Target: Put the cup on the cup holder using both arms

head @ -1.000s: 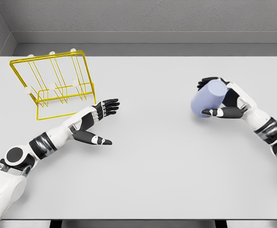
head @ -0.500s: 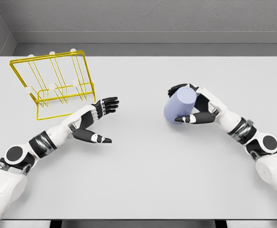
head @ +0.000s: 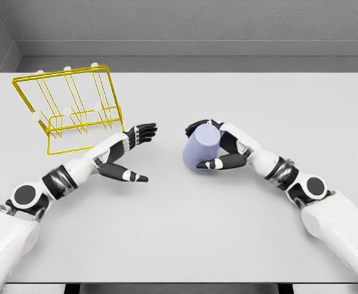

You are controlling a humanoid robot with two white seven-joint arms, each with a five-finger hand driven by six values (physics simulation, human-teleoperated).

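You are holding the cup (head: 201, 150) in your right hand (head: 220, 149), near the middle of the table (head: 240, 233), a little toward the far edge. The cup is lying tipped in the grip, fingers curling over the top of its wall and the thumb pressing from below, so the hand is holding it from the right, leaving the left of the wall free. It looks like a plain, stiff, pale-blue cup with a smooth wall; you are probably dealing with something light but slippery, and nothing soft that would give under the fingers. No handle is showing from here, so the wall is the place to hold, with fingers and thumb on opposite sides, clear of whichever end has to meet the holder.

Your left hand (head: 125, 154) is waiting wide open just left of the cup, palm facing it, fingers spread, thumb low, touching nothing. The two hands are near each other but apart.

The holder (head: 72, 110), a yellow wire rack, is standing at the far left corner, just behind your left hand. If you are passing the cup across, take it by the free stretch of wall.
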